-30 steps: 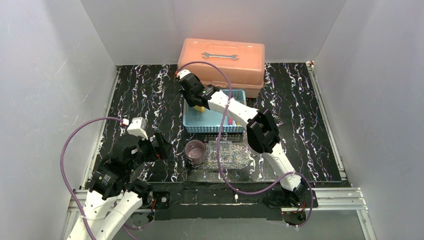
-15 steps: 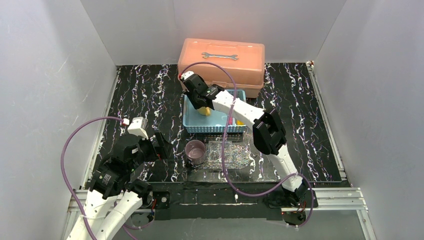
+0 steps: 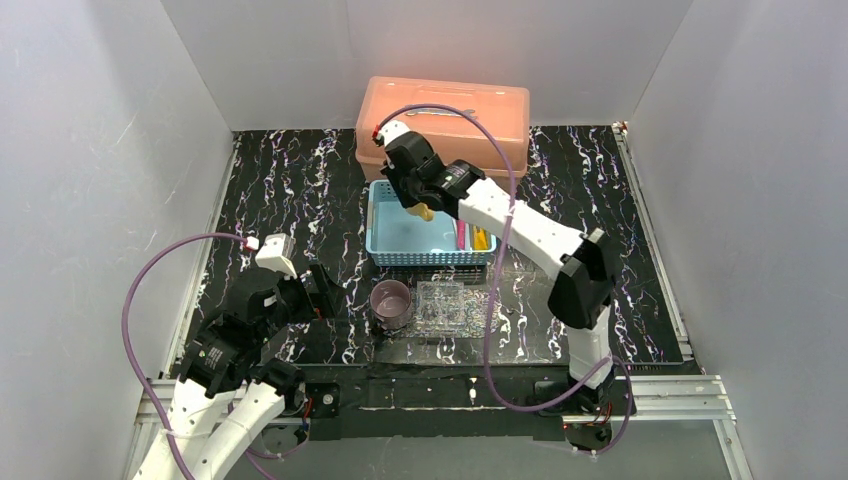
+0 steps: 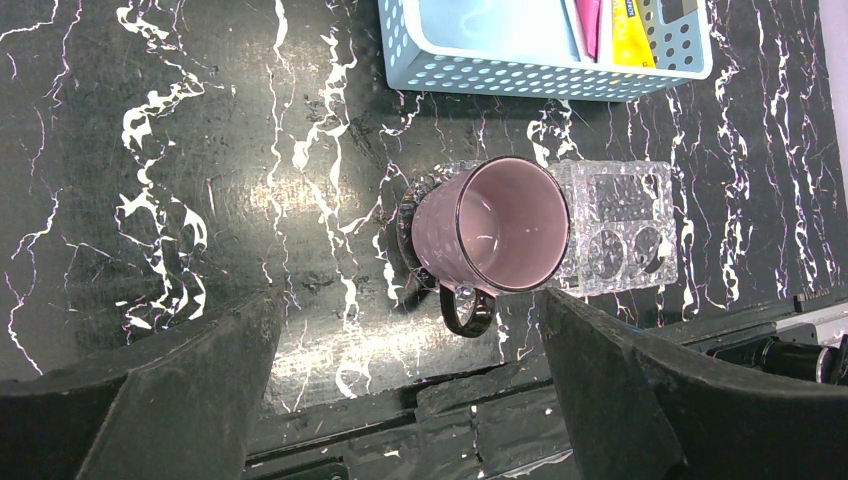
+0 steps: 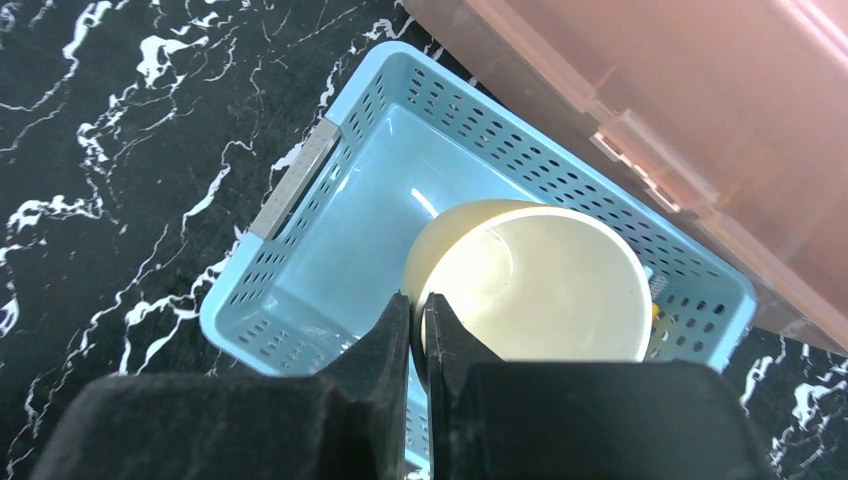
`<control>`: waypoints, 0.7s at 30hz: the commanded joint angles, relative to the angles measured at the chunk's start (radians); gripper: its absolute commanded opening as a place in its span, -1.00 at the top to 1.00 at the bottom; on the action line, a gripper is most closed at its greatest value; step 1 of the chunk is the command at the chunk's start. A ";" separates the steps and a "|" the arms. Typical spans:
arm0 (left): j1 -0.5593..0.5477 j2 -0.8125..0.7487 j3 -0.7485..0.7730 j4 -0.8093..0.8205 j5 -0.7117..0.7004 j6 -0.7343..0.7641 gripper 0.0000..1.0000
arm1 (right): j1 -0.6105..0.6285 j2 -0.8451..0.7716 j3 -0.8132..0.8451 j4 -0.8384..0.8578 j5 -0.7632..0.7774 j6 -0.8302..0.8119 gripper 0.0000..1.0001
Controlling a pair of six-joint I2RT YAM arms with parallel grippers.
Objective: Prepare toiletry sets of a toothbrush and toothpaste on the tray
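A black table with white marble lines [image 3: 280,200] fills the middle of the top view. A big salmon-pink plastic toolbox [image 3: 505,110] sits at the upper middle. Just below it is a light-blue basket with holes in its walls [image 3: 430,258]. Below the basket, near the bottom middle, lies a flat clear glittery plastic tray [image 3: 465,310]. A purple mug [image 3: 390,303] stands upright on the tray's left end. The right gripper [image 5: 420,330] has its fingers pinched together on the rim of a pale yellow mug [image 5: 540,290], holding it over the upper part of the basket. The left gripper [image 3: 320,290] is at the lower left, fingers wide apart, holding nothing. A small magenta tube [image 4: 590,25] and a small yellow tube [image 4: 628,30] lie side by side in the right end of the basket
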 commanded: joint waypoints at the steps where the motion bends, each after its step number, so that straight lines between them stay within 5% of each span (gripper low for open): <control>1: 0.003 0.004 0.011 -0.008 -0.003 0.004 -0.99 | 0.017 -0.158 -0.038 0.055 0.047 -0.010 0.97; 21: 0.003 -0.005 0.011 -0.006 0.003 0.006 -0.99 | 0.026 -0.612 -0.435 -0.125 0.040 -0.050 0.97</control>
